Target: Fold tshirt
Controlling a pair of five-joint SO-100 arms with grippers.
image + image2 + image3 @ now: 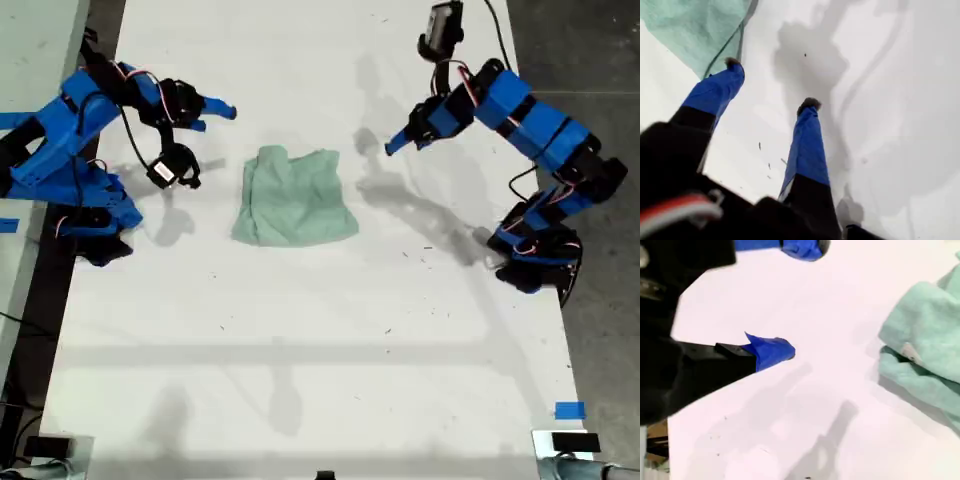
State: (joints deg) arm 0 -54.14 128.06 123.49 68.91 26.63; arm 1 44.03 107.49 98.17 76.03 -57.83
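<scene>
White table bearing the tshirt, folded into a compact bundle at centre, nearer the far edge. My first gripper, jaws apart and empty, hangs beside the bundle on the exterior view's right; my second gripper, likewise apart and empty, on its left.
</scene>
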